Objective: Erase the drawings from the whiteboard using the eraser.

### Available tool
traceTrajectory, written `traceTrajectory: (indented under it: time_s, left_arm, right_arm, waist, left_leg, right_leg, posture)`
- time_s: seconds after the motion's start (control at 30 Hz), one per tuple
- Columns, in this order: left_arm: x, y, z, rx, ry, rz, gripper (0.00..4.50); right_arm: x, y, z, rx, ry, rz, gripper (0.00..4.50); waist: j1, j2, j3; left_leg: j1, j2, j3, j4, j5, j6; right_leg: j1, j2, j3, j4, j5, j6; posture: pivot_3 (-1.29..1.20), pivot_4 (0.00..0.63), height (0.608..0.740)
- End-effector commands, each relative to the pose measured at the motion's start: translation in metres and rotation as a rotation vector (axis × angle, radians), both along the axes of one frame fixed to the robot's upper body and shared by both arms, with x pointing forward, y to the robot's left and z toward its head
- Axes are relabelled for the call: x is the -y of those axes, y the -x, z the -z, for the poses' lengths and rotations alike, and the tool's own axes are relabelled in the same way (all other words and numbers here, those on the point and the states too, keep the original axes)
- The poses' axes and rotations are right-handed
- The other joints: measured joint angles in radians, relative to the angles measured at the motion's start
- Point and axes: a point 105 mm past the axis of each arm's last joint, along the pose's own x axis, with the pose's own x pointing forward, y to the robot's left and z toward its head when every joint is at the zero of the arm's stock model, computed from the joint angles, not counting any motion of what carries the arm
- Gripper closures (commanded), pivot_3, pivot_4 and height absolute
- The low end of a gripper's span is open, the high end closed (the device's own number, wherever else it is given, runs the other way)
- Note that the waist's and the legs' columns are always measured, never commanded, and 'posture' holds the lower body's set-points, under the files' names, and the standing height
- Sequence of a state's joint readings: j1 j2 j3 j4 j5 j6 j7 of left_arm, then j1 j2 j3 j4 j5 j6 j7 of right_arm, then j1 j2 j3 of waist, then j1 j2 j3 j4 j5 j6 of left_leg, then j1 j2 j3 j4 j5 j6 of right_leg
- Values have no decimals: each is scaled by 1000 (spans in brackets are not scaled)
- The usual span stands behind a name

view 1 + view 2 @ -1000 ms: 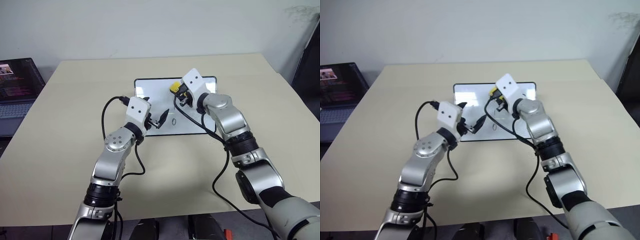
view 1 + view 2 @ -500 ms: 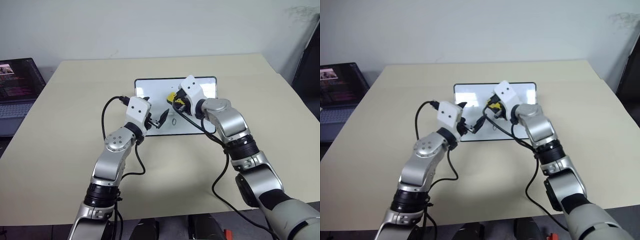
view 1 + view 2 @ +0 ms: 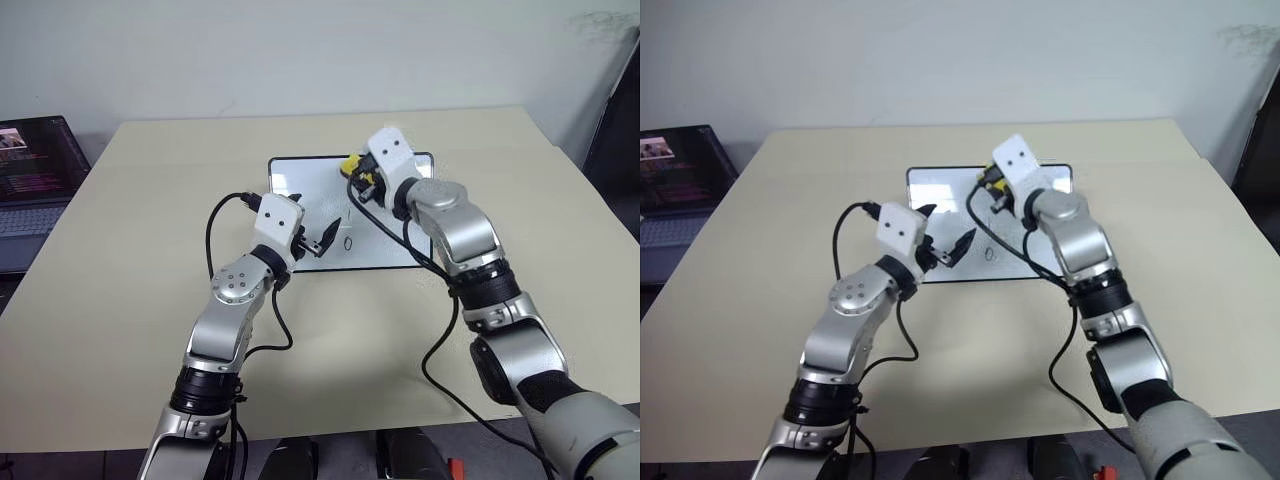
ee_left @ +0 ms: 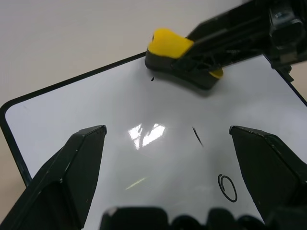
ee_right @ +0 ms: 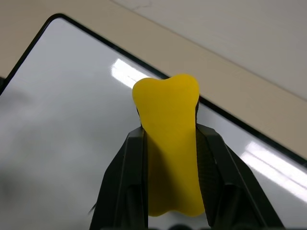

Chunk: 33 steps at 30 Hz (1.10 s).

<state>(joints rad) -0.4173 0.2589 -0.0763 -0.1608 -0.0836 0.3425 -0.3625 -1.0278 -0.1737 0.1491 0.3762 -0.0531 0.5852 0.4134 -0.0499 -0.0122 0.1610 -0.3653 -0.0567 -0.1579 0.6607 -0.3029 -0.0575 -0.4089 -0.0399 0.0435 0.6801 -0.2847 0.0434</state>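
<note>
My right gripper (image 5: 168, 139) pinches the yellow eraser (image 4: 180, 55) tight, up near the far edge of the whiteboard (image 3: 300, 185), at about 12 o'clock on it. My left gripper (image 4: 168, 158) is spread wide, low over the near side. Two drawings (image 4: 213, 163) are left, a short line and a ring, toward 6 o'clock from the eraser. I think I should press the black side flat and rub down over them. I see no containers.

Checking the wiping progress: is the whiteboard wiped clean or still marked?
Still marked. On the whiteboard, a short stroke and a small ring remain, with a tiny speck beside the eraser.
</note>
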Motion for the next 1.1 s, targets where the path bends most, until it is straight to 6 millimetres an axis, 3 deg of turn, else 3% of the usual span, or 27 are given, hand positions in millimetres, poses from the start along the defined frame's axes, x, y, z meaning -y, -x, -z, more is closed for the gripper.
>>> traceTrajectory:
  time_s: [0.03, 0.23, 0.7, 0.93, 1.1]
  left_arm:
    - [4, 4, -14, 56, 13, 15, 0]
    - [1, 5, -15, 58, 14, 1, 0]
    - [3, 6, -15, 58, 24, -5, 0]
    - [5, 8, -15, 54, 25, 2, 0]
    - [5, 7, -15, 53, 23, 10, 0]
  right_arm:
    - [-3, -5, -9, 35, -9, -11, 3451]
    - [-10, -5, 9, -26, 25, -49, 3451]
    - [-16, 13, 33, -92, 104, -137, 3451]
    - [-6, 18, 29, -80, 77, -108, 3451]
    - [2, 21, 10, -20, -24, -66, 3451]
  waist:
    - [0, 0, 0]
    - [-4, 0, 0]
    - [-5, 0, 0]
    - [0, 0, 0]
    - [3, 0, 0]
  left_leg:
    - [0, 0, 0, 0, 0, 0]
    - [0, 0, 0, 0, 0, 0]
    - [0, 0, 0, 0, 0, 0]
    - [0, 0, 0, 0, 0, 0]
    - [0, 0, 0, 0, 0, 0]
  right_leg:
    - [0, 0, 0, 0, 0, 0]
    - [0, 0, 0, 1, 0, 0]
    - [0, 0, 0, 1, 0, 0]
    - [1, 0, 0, 1, 0, 0]
    - [0, 0, 0, 0, 0, 0]
  posture:
    - [0, 150, 740]
    - [0, 150, 740]
    - [0, 150, 740]
    - [0, 150, 740]
    - [0, 150, 740]
